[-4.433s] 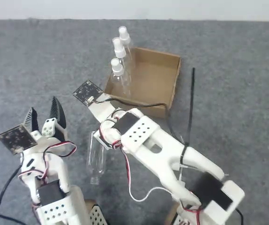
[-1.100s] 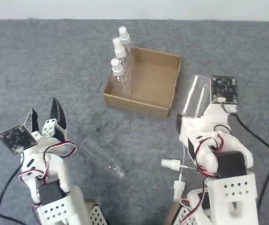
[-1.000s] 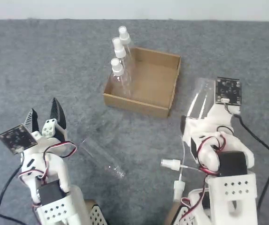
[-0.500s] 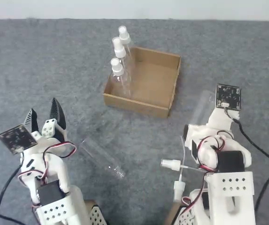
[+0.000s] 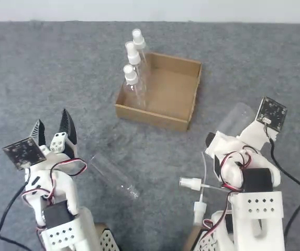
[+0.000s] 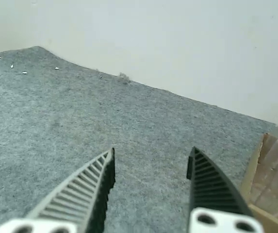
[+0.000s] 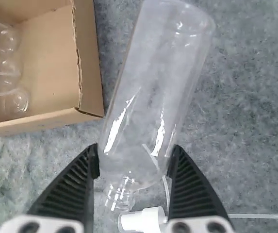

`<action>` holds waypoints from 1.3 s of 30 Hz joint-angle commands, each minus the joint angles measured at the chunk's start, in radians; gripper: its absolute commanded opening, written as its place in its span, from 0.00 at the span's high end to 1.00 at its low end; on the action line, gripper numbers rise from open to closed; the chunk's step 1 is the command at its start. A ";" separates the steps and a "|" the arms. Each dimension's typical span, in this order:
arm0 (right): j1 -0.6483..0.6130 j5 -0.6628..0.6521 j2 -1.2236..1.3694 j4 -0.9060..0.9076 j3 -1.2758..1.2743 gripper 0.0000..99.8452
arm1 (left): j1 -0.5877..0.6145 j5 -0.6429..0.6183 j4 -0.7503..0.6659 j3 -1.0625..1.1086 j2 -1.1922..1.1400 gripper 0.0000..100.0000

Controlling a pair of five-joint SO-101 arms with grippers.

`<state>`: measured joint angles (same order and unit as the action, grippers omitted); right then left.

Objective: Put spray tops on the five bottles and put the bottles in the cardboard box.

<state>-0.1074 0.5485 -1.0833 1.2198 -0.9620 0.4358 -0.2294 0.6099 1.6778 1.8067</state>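
Observation:
My right gripper (image 7: 131, 162) is shut on the neck end of a clear, topless bottle (image 7: 153, 97), held tilted above the carpet just right of the cardboard box (image 5: 163, 91). From above, that bottle (image 5: 234, 117) slants up from the right gripper (image 5: 220, 141). Three bottles with white spray tops (image 5: 131, 65) stand along the box's left side. Another topless bottle (image 5: 113, 173) lies on the carpet between the arms. Two loose spray tops (image 5: 190, 183) (image 5: 199, 210) lie by the right arm's base. My left gripper (image 5: 53, 129) is open over bare carpet, fingers (image 6: 100, 184) apart with nothing between them.
Grey carpet covers the whole work area, with a pale wall behind it. The right half of the box floor (image 7: 41, 58) is bare cardboard. A black cable (image 5: 291, 178) trails beside the right arm. The box corner (image 6: 255, 179) shows beyond the left gripper.
The right arm drew back from the middle with a bottle, then tipped it rightward. The lying bottle now rests at a slant. The left gripper shifted slightly.

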 commanded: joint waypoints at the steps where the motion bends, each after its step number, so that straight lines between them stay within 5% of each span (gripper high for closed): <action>1: 0.010 0.034 0.124 -0.074 0.011 0.99 | -0.005 0.006 -0.032 -0.007 0.017 0.77; 23: 0.070 0.140 0.677 -0.197 0.204 0.99 | -0.005 0.006 -0.032 -0.007 0.017 0.77; 32: 0.010 0.140 0.677 -0.188 0.204 0.72 | -0.005 0.006 -0.032 -0.007 0.017 0.77; 39: -0.058 0.135 0.676 -0.124 0.258 0.71 | -0.005 0.006 -0.032 -0.007 0.017 0.77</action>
<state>-0.1289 0.6805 -0.3943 1.0388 -0.8224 0.4342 -0.2294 0.6099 1.6778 1.8067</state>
